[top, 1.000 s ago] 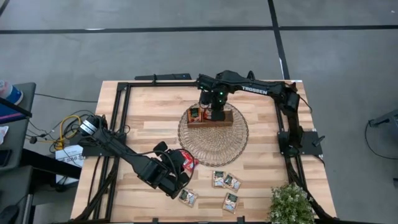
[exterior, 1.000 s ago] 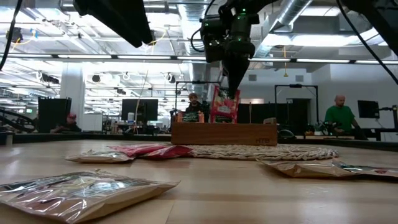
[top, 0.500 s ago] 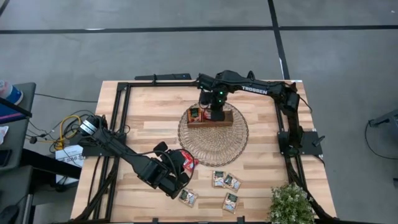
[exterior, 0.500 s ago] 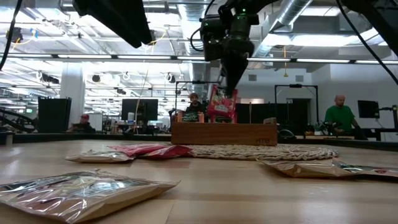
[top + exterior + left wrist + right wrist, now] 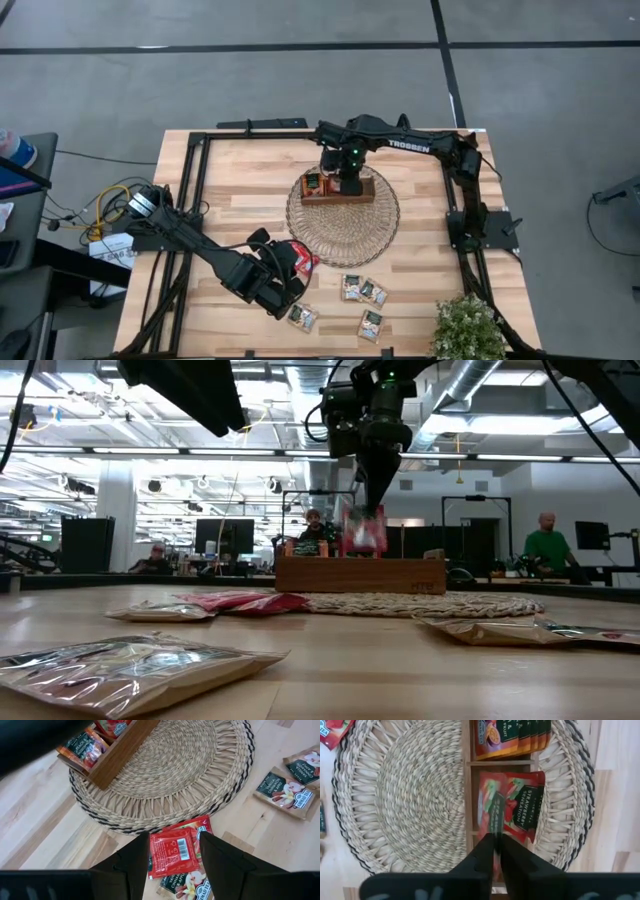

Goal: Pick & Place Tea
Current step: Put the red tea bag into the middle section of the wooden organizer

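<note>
Right gripper (image 5: 496, 840) jaws first: they're drawn in to just a sliver apart, pointing straight down over the wooden tray (image 5: 468, 795), and honestly I can't tell if they've got the top edge of the red strawberry sachet (image 5: 520, 805) pinched or not. That sachet sits right under the tips, inside the tray compartment next to the one stacked with orange sachets (image 5: 505, 737). In the low view it's a blur just below the tips, poking up above the tray wall. The tray sits on the round wicker mat (image 5: 410, 795), which spreads out on all sides below the jaws. Left gripper (image 5: 173, 837) jaws are partly open and holding nothing, one finger on each side of a red sachet (image 5: 170, 851) lying flat on the table just off the mat's rim. That one lies on top of another red sachet (image 5: 200, 826) and a dark green vanilla sachet (image 5: 187, 882), so it's a little pile between the jaws. More green sachets (image 5: 285, 790) lie well off to one side on the bare wood.
</note>
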Available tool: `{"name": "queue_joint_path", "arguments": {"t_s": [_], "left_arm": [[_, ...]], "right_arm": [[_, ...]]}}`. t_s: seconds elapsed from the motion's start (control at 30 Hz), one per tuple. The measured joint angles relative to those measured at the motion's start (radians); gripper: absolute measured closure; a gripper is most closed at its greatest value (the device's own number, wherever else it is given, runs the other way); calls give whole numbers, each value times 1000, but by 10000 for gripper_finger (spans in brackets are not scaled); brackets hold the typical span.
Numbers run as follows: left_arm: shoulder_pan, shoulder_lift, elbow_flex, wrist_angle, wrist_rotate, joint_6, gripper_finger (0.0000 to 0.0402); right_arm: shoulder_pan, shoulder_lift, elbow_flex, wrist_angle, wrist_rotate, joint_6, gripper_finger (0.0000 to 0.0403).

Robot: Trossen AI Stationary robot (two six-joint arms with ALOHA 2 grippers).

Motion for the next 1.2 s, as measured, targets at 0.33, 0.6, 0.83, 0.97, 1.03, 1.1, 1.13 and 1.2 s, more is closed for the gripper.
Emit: {"name": "queue_joint_path", "arguments": {"t_s": [0.33, 0.6, 0.83, 0.97, 1.03, 1.1, 1.13, 1.2], "left_arm": [[0, 0, 0, 0, 0, 4, 234], [0, 0, 0, 0, 13, 4, 234], [-11, 30, 0, 86, -45, 58, 234], [-21, 23, 0, 377, 14, 217, 234], [-27, 7, 0, 546, 116, 374, 234], [-27, -12, 2, 707, 235, 522, 234], [-26, -23, 3, 735, 267, 575, 234], [-15, -50, 2, 709, 269, 628, 234]], "right_arm": [[0, 0, 0, 30, 6, 0, 338], [-2, -2, 0, -34, 10, 2, 337], [-9, -24, -2, -162, -2, 84, 337], [-6, -121, -28, -113, -27, 102, 337], [2, -205, -69, -49, -29, 119, 337], [9, -299, -135, 31, -29, 140, 337], [15, -344, -174, 79, -29, 156, 337], [28, -439, -269, 214, -29, 201, 337]]}}
